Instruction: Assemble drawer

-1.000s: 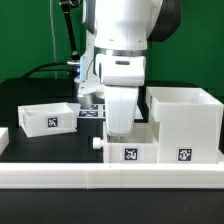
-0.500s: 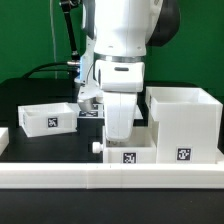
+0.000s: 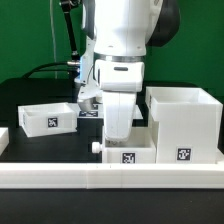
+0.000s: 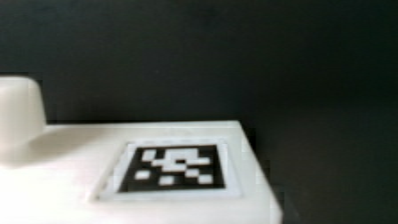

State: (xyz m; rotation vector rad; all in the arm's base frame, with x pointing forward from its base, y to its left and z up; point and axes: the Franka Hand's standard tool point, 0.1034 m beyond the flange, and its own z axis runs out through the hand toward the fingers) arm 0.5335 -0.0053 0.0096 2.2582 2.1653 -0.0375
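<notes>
My gripper (image 3: pixel 118 138) reaches down into a shallow white tray (image 3: pixel 143 152) at the front centre. Its fingertips are hidden behind the tray's wall, and it seems shut on that wall. The tray's knob (image 3: pixel 96 147) points to the exterior view's left, and its tag faces the camera. The tall white housing (image 3: pixel 185 118) stands just to the tray's right, close to or touching it. The second tray (image 3: pixel 47 118) sits apart at the left. The wrist view shows the held tray's tagged face (image 4: pixel 178 167) and its knob (image 4: pixel 15 115) very close; no fingers show there.
A long white rail (image 3: pixel 110 180) borders the table's front edge, right below the held tray. The marker board (image 3: pixel 90 113) lies behind the arm, partly hidden. The table surface is black, and cables hang at the back left.
The gripper and the tray with it moved slightly down between one second ago and half a second ago. Since then nothing has visibly moved.
</notes>
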